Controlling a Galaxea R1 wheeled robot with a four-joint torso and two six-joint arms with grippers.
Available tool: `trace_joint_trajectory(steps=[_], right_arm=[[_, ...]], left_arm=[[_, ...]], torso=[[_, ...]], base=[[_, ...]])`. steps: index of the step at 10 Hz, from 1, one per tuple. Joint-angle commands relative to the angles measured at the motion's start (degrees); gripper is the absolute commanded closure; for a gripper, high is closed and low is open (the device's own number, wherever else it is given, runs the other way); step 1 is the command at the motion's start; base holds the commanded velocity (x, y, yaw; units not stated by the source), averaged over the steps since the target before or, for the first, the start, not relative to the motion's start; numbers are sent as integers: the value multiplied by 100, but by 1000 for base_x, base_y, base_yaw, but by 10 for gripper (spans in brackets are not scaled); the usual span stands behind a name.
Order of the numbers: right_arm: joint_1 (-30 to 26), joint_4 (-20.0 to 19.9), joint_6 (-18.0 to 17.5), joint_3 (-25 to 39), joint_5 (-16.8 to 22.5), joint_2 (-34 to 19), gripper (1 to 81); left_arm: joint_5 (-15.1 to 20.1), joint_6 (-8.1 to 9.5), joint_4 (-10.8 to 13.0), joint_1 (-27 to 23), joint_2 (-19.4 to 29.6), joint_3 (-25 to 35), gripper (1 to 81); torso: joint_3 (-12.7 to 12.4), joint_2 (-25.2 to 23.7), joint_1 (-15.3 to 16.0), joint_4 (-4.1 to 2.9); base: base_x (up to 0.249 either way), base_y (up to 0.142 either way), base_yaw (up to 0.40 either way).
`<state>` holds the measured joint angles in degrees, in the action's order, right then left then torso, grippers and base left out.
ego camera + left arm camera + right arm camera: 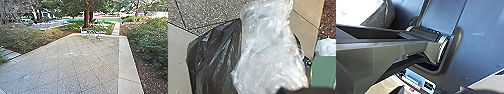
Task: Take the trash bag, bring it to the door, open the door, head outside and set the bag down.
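Observation:
The trash bag [215, 60] shows large in the left wrist view, black and glossy, with a bunched, clear plastic part [268, 50] over one side. It hangs close to the robot above the paving, with my left gripper [290, 90] shut on its plastic; the grip itself is hidden. In the right wrist view a dark, shiny bulge [384, 15] near the robot's body looks like part of the same bag.
A tiled patio [75, 65] with a pale border [128, 72] lies ahead. Bushes [152, 42] flank it. A small table with chairs [98, 37] stands at the far edge before a tree [86, 18]; a narrow path [116, 28] leads away.

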<state>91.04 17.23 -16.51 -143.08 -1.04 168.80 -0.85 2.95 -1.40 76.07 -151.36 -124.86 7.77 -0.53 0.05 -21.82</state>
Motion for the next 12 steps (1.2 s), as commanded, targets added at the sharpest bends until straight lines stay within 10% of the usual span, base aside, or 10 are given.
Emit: trace_joint_trajectory(steps=[1,12], right_arm=[[-107,79,25,115,359,68,10],[-37,106,25,18,341,103,10]], left_arm=[[744,118,-378,-1079,492,304,811],[2035,118,-1002,-3585,1283,198,811]], torso=[[-2,0,0,0],[6,5,5,0]], base=[[0,0,0],[0,0,0]])
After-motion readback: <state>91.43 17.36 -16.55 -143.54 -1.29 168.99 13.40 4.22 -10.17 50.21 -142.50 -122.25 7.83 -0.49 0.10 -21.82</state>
